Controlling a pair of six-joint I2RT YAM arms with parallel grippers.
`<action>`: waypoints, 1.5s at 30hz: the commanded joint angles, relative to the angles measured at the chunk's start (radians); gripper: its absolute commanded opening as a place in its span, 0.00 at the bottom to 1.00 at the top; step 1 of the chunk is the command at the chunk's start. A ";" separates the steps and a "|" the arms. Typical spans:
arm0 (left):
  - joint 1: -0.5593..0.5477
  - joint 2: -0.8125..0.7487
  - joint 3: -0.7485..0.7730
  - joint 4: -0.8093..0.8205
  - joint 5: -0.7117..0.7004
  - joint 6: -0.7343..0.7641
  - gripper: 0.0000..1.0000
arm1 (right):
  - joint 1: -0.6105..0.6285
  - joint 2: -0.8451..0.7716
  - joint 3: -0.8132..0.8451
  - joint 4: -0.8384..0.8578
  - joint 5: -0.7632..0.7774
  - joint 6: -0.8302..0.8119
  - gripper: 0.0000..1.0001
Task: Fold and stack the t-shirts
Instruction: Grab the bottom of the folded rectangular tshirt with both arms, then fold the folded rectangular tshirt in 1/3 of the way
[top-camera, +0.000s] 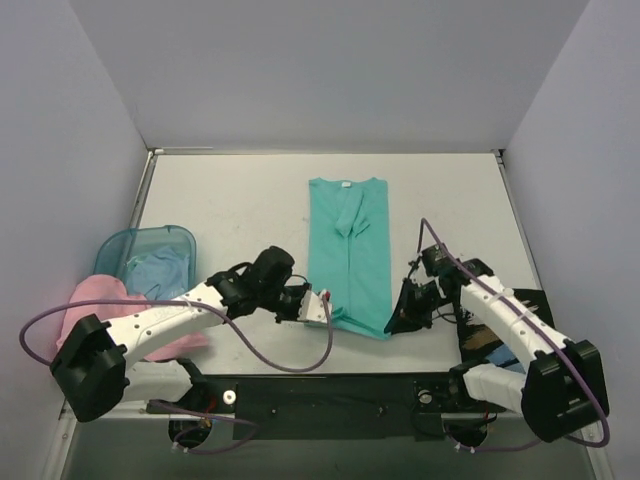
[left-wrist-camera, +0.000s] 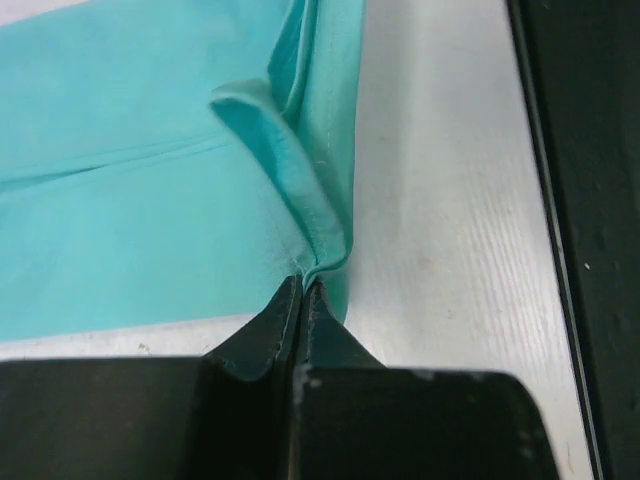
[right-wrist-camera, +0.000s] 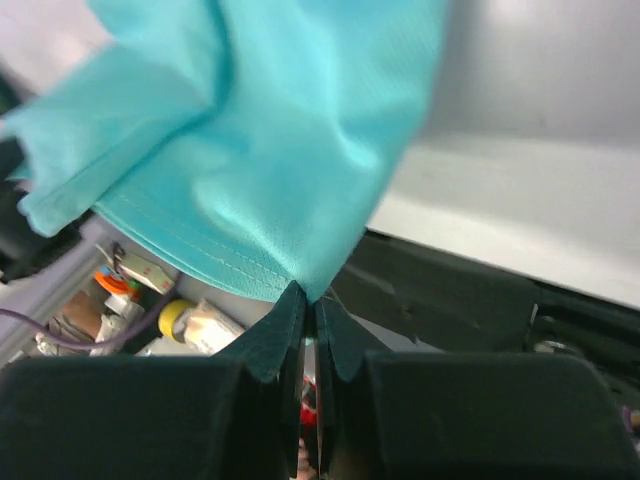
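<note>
The left gripper (left-wrist-camera: 302, 285), nearest the lens in its wrist view, is pinching one hem corner of the teal-green t-shirt (left-wrist-camera: 150, 200), its jaws pressed flat together on the cloth. The right gripper (right-wrist-camera: 305, 292) is clamping the opposite hem corner, which appears raised off the tabletop (top-camera: 240, 200).

From overhead, the shirt is lying at frame centre as a narrow strip. Its long axis is running from bottom to top of the frame, with the collar at the top and the hem at the bottom between both grippers, so neither arm is nearer.

Judgement: the hem is due to travel up-frame toward the collar.

The pink t-shirt (top-camera: 95, 298) is sitting at lower left, just beside the blue plastic tub (top-camera: 120, 243). The tabletop is white and matte, and plain walls (top-camera: 330, 70) are enclosing three sides.
</note>
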 joint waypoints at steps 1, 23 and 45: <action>0.076 0.026 0.093 0.114 0.092 -0.263 0.00 | -0.067 0.170 0.243 -0.060 -0.002 -0.103 0.00; 0.372 0.531 0.429 0.438 0.030 -0.413 0.00 | -0.274 0.894 0.913 -0.060 -0.098 -0.210 0.00; 0.378 0.674 0.486 0.491 -0.002 -0.387 0.00 | -0.308 0.944 0.947 -0.042 0.052 -0.157 0.00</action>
